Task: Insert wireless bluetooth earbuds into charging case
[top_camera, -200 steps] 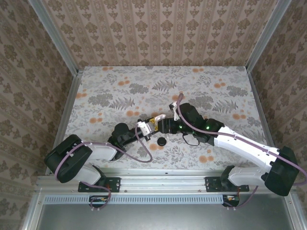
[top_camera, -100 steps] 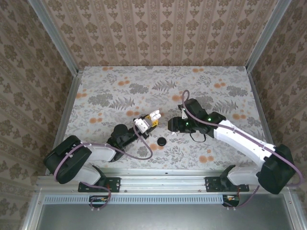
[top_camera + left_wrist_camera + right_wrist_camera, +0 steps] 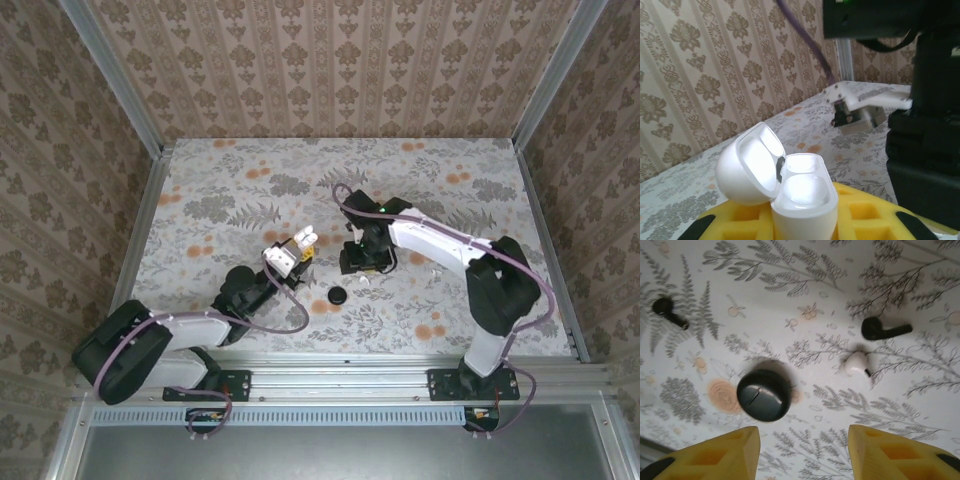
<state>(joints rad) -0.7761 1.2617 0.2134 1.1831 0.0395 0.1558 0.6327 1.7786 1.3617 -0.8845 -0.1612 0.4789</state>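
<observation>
**Top external view**
- Left gripper: is clamping the charging case and holding it raised off the table, lid open. Judged purpose: it is presenting the sockets toward the other arm.
- Charging case: is sitting at 10 o'clock from the black disc.
- Right gripper: is hovering low at 1 o'clock from the disc and carrying nothing visible.
- Earbud: a white speck lying on the table just beside that gripper, at 2 o'clock from the disc.

**Left wrist view**
- Charging case: is standing upright, squeezed between the yellow pads. The hinged lid is tipping back toward 10 o'clock, which is leaving the mouth clear.
- The wells are glaring white, so I cannot tell whether either is filled.
- Right arm: is looming at 3 o'clock.

**Right wrist view**
- Right gripper: the yellow fingers are standing apart and gripping nothing, with bare table between them. It looks to be lining up for a pickup.
- Earbud: is lying loose at 2 o'clock from the black disc, beyond the fingertips and touched by neither finger.
- Dark earbud-shaped pieces: one is lying at 1 o'clock from the white earbud, the other at 10 o'clock from the disc.
- Second white earbud: cannot place.
</observation>
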